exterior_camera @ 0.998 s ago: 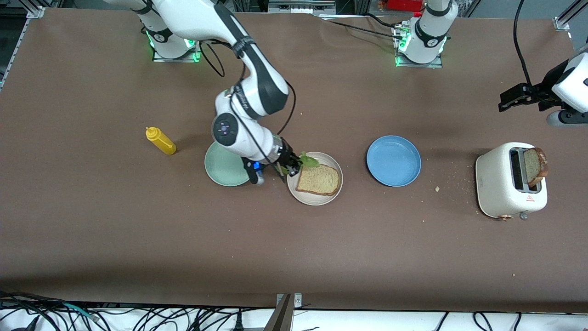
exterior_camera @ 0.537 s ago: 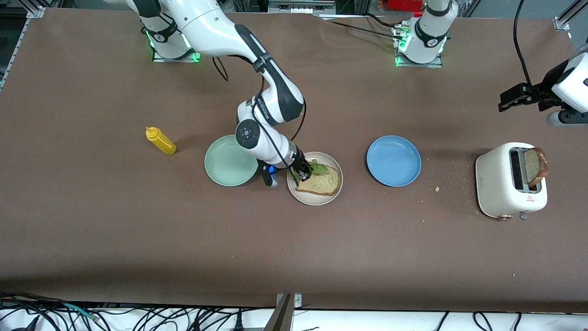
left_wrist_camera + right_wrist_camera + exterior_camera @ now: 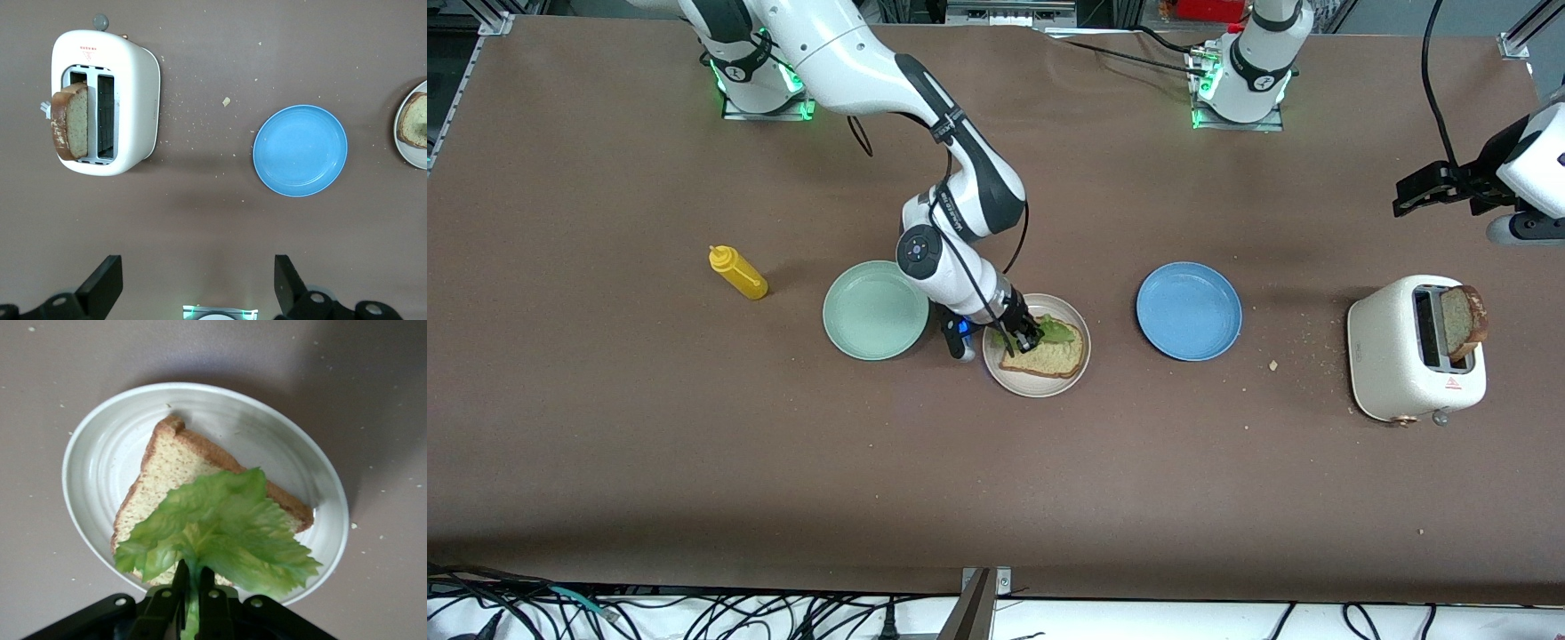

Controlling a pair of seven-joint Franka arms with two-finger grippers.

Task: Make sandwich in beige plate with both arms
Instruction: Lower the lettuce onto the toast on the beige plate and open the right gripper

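While my left arm waits, this is the scene:
Right gripper (image 3: pixel 1030 340): fingers pinched on the lettuce leaf (image 3: pixel 217 533) stem.
Toast slice (image 3: pixel 170 477): under the leaf, on the beige plate (image 3: pixel 100 463).
Left gripper (image 3: pixel 193 287): jaws apart, empty, over bare table near the toaster (image 3: pixel 107 103).

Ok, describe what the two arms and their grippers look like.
Both arms are glossy white shells with black joints; green lights glow at their bases. A black cable runs down the right arm. The right gripper and the left gripper are black, each with two slim fingers.
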